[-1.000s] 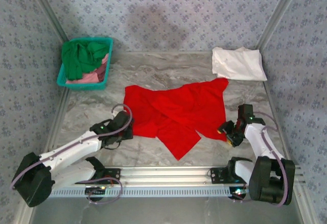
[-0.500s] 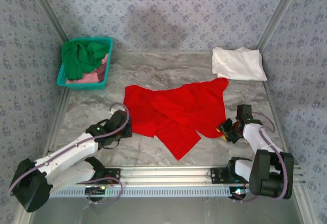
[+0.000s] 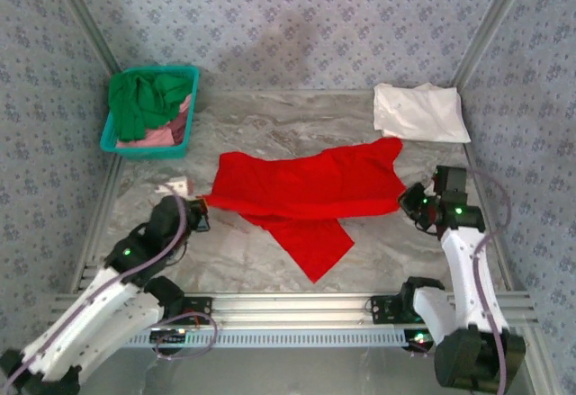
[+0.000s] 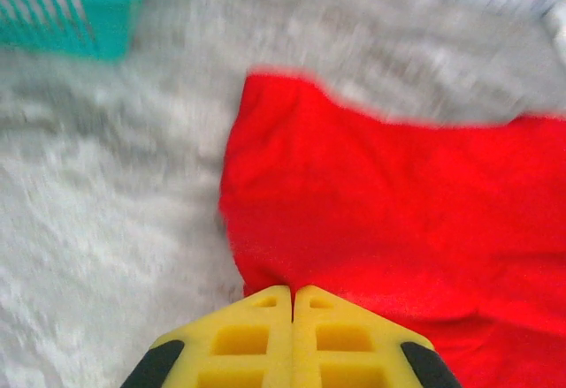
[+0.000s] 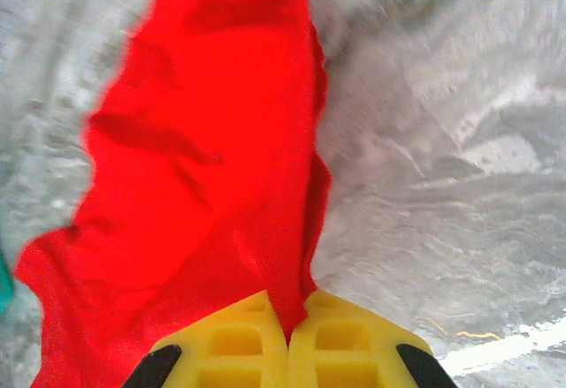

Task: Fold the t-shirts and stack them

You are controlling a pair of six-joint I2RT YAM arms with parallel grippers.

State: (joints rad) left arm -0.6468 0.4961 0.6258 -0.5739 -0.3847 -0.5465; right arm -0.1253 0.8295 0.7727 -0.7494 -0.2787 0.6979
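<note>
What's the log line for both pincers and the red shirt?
left pincer: shut on red t-shirt | right pincer: shut on red t-shirt | white t-shirt: back right

Far off on my left a teal plastic basket with slatted sides [image 3: 144, 150] sits at the edge of the grey marbled tabletop [image 3: 270, 134], close to the back corner. Blue-grey wallpaper with a small flower pattern [image 3: 297, 17] covers the walls behind and to both sides. A ribbed aluminium rail [image 3: 297, 309] runs along the near edge, and a small pale part of my left gripper shows nearer than the basket.
</note>
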